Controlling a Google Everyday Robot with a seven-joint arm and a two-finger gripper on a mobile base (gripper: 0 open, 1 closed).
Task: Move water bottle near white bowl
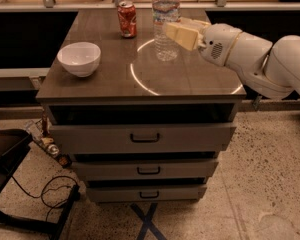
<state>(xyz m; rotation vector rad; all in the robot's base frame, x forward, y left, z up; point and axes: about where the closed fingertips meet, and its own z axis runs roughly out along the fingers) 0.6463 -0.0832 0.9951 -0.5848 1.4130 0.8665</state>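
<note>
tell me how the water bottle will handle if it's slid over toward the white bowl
Likely tippy: the water bottle is tall on a narrow base, and the gripper holds it about mid-height. Its clear ribbed plastic probably flexes under squeeze. How full it is cannot be told, so weight is uncertain.

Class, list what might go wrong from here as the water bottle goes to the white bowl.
The gripper grips the tall water bottle mid-height; it may tip or slip. The red can stands close to its left, so a leftward sweep might knock it. Overshooting could shove the white bowl.
</note>
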